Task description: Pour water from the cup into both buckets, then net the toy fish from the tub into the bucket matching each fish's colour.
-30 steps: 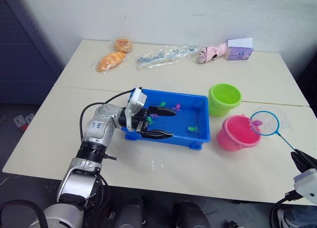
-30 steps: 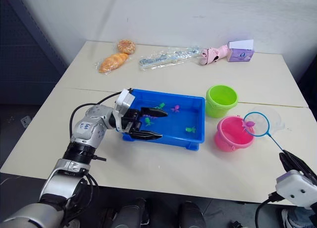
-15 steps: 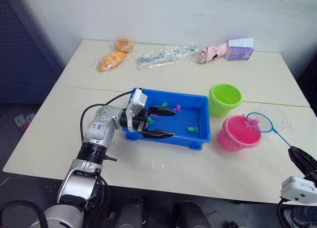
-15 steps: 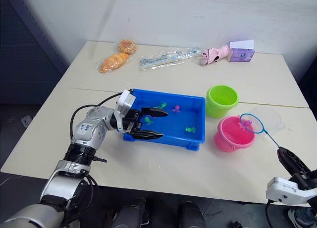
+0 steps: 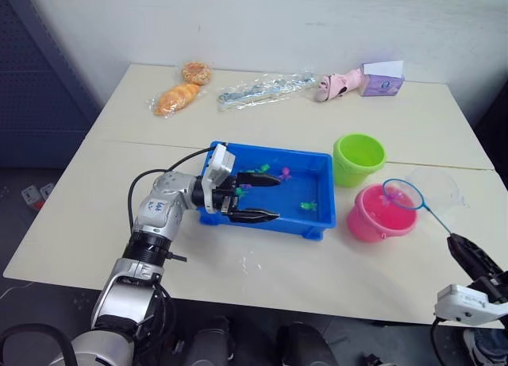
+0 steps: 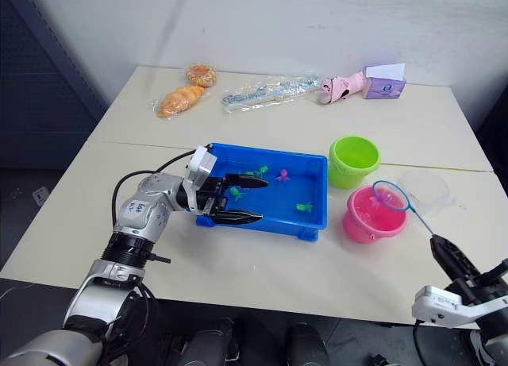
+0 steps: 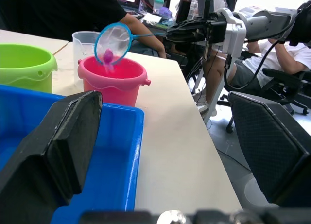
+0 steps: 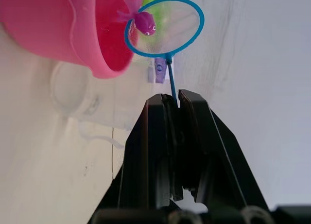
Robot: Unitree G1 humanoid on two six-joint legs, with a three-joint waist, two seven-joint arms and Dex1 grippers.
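The blue tub lies mid-table with several green and pink toy fish in it. My left gripper stands open over the tub's left end, holding nothing. Right of the tub are the lime green bucket and the pink bucket. My right gripper is shut on the net's thin handle. The net's blue hoop hangs just above the pink bucket's mouth with a pink fish in the mesh. The clear cup stands right of the pink bucket.
Along the table's back edge lie two wrapped breads, a clear plastic bag, a pink toy and a purple box. A seated person is beyond the table's right end in the left wrist view.
My right arm has swung left, carrying the net and its pink fish from beside the pink bucket to over its mouth. The left gripper has stayed put.
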